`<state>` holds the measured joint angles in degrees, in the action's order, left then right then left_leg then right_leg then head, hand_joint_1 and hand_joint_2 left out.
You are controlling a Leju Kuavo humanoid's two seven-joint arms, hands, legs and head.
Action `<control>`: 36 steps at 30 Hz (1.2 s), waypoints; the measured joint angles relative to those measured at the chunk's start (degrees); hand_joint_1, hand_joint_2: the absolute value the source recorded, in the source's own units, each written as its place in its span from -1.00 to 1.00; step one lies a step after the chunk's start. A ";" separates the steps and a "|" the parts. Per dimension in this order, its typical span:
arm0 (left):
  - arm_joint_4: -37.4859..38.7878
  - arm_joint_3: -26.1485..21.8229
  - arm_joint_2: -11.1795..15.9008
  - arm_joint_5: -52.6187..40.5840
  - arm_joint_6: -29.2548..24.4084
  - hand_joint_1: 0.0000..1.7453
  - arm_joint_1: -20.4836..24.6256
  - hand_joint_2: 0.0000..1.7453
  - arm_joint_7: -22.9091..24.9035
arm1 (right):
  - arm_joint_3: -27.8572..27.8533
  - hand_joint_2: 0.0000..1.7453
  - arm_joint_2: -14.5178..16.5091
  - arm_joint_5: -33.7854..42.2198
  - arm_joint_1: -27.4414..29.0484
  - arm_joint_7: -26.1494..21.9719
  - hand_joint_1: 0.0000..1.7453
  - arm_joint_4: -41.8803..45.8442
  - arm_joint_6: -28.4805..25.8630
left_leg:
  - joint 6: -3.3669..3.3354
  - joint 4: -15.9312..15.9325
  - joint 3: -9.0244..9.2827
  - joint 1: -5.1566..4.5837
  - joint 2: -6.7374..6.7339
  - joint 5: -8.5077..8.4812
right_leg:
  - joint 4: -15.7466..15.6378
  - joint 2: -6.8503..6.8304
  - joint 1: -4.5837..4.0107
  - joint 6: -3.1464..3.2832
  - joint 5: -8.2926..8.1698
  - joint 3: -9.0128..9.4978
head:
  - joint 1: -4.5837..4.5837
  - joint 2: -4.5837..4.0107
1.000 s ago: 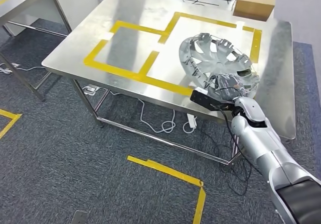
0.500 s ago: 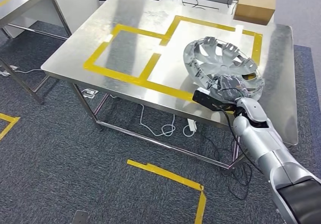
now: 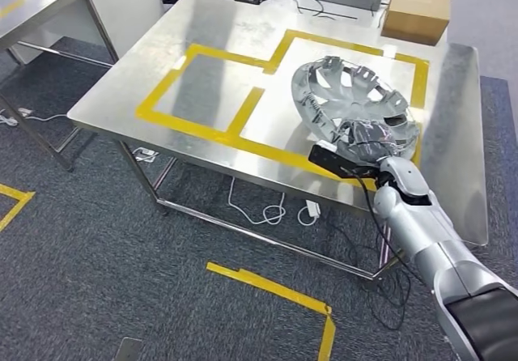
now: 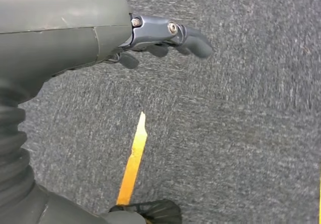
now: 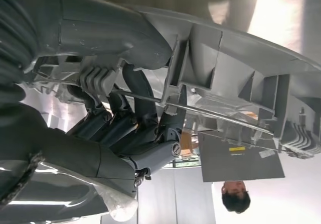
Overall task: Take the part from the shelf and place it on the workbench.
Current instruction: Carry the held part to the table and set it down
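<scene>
Cardboard box [image 3: 417, 13] at workbench [image 3: 207, 86] far edge; left half bare.

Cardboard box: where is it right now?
In the head view the cardboard box sits at the workbench's far right corner, beyond the hubcap the right hand holds.

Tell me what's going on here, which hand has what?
The robot's right hand grips a silver hubcap by its near rim, over the steel workbench and above the yellow-taped box on its right side. The right wrist view shows the fingers hooked through the hubcap's inner ribs. Whether the hubcap touches the bench top yet cannot be told. The left hand hangs over the grey carpet, holding nothing. A cardboard box sits at the bench's far corner.
</scene>
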<state>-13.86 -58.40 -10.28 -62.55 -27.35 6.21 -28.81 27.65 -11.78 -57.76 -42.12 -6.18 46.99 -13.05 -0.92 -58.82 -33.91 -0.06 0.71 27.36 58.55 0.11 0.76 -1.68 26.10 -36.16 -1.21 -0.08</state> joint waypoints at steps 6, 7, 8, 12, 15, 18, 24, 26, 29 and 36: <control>0.00 0.00 0.03 0.00 0.01 -1.00 -0.04 1.00 -0.02 | -0.02 1.00 0.00 -0.01 -0.06 0.02 1.00 0.04 -0.02 | 1.61 -12.44 -5.65 0.38 -0.27 6.18 | -0.14 -0.19 0.30 1.76 0.73 1.15 | 0.34 0.00; 0.00 0.00 0.03 0.00 0.01 -1.00 -0.11 1.00 -0.01 | 0.00 1.00 0.00 -0.01 -0.04 0.02 1.00 0.04 -0.02 | 1.68 -15.66 -7.46 0.42 -0.28 7.03 | -0.13 -0.17 0.29 1.84 0.86 1.28 | 0.32 0.00; 0.00 0.00 0.03 0.00 0.01 -1.00 -0.17 1.00 -0.01 | 0.02 1.00 0.00 -0.01 -0.01 0.02 1.00 0.04 -0.02 | 1.66 -17.04 -8.47 0.44 -0.28 6.74 | -0.13 -0.10 0.29 1.85 1.00 1.44 | 0.34 -0.01; 0.00 0.00 0.10 0.00 0.01 -1.00 -0.20 1.00 -0.02 | 0.04 1.00 0.00 -0.01 0.01 0.02 1.00 0.04 -0.02 | 0.72 -4.88 -4.20 0.22 -0.29 -1.46 | -0.11 0.13 0.21 1.40 1.73 2.35 | 0.33 -0.01; 0.00 0.00 0.10 0.00 0.01 -1.00 -0.20 1.00 -0.01 | 0.03 1.00 0.00 -0.01 0.04 0.05 1.00 0.02 -0.02 | 0.12 -0.62 -2.56 -0.16 -0.31 -2.01 | -0.23 0.22 0.05 0.61 1.85 2.13 | 0.28 -0.01; 0.00 0.00 0.13 0.00 -0.01 -1.00 -0.17 1.00 -0.01 | 0.01 1.00 0.00 0.00 0.04 0.03 1.00 0.04 -0.02 | -0.71 0.41 -2.05 0.04 -0.34 -2.10 | 0.50 0.20 0.19 -0.25 2.75 1.56 | 0.20 0.00; 0.00 0.00 0.03 0.00 -0.02 -1.00 -0.10 1.00 -0.02 | 0.04 1.00 -0.04 0.00 0.31 -0.03 1.00 -0.03 -0.02 | -1.51 0.84 -1.34 0.25 -0.22 -1.85 | 15.92 0.15 0.32 -0.84 7.43 -7.27 | 0.01 0.01; 0.00 0.00 0.02 0.00 -0.01 -1.00 -0.10 1.00 -0.02 | 0.03 1.00 -0.04 -0.01 0.23 -0.02 1.00 -0.03 -0.02 | -1.25 0.63 -0.90 0.32 -0.15 -1.39 | 9.60 -0.02 0.42 -0.95 2.89 -4.85 | 0.00 0.01; 0.00 0.00 0.02 0.00 0.01 -1.00 -0.05 1.00 -0.01 | 0.02 1.00 -0.04 -0.01 0.03 -0.02 1.00 -0.04 -0.04 | -0.43 0.09 -0.78 0.10 -0.08 -0.76 | 0.77 -0.16 0.27 -0.55 -0.11 -0.34 | 0.05 0.01; 0.00 -0.10 0.14 1.88 -0.98 -1.00 0.02 1.00 0.07 | -1.85 1.00 -0.75 3.27 0.54 -0.08 1.00 0.05 -2.06 | 1.38 -8.89 -4.51 0.27 -0.28 4.30 | -0.16 -0.28 0.51 1.43 0.61 1.00 | 0.55 0.01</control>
<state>-13.86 -58.51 -10.15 -60.67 -28.33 6.23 -28.74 25.80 -12.54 -54.49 -41.58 -6.26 47.04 -15.11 0.46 -67.71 -38.42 0.20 0.43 31.65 58.38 -0.17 1.27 -0.25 26.71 -35.15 -0.66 -0.07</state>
